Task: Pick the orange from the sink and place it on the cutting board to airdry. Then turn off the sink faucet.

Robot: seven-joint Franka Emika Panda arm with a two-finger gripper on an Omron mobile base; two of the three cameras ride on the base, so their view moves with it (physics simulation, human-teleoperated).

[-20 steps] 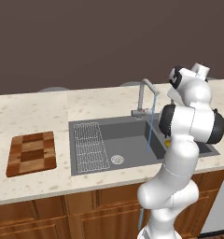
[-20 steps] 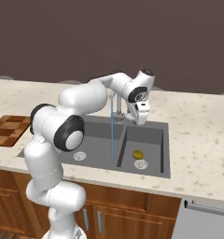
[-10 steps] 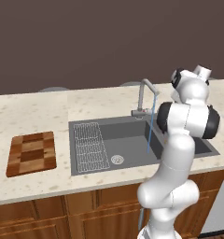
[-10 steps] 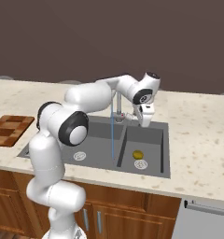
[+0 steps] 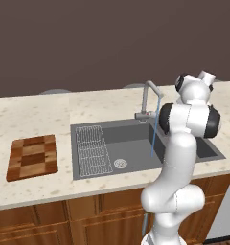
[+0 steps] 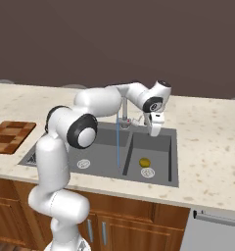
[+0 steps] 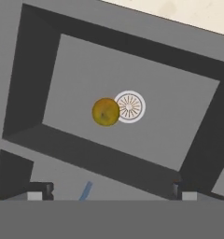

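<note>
The orange (image 6: 145, 162) lies on the floor of the right basin of the dark grey sink (image 6: 161, 153), touching the round silver drain (image 6: 147, 172). In the hand view the orange (image 7: 106, 112) sits just left of the drain (image 7: 129, 107). My gripper (image 6: 153, 130) hangs open above the back of that basin, pointing down, with nothing between its fingertips (image 7: 39, 191). A thin blue stream of water runs from the faucet (image 6: 123, 109). The checkered cutting board (image 5: 33, 157) lies on the counter left of the sink (image 5: 131, 143).
The faucet (image 5: 148, 98) stands at the sink's back rim, close to my arm. A ribbed drainer grid (image 5: 92, 149) fills the sink's left part. A divider wall (image 6: 128, 156) separates the two basins. The speckled counter (image 6: 207, 147) stretches to the right.
The arm has swung to the right, carrying the gripper from near the faucet to above the right basin. The jaws stayed open. The orange has not moved.
</note>
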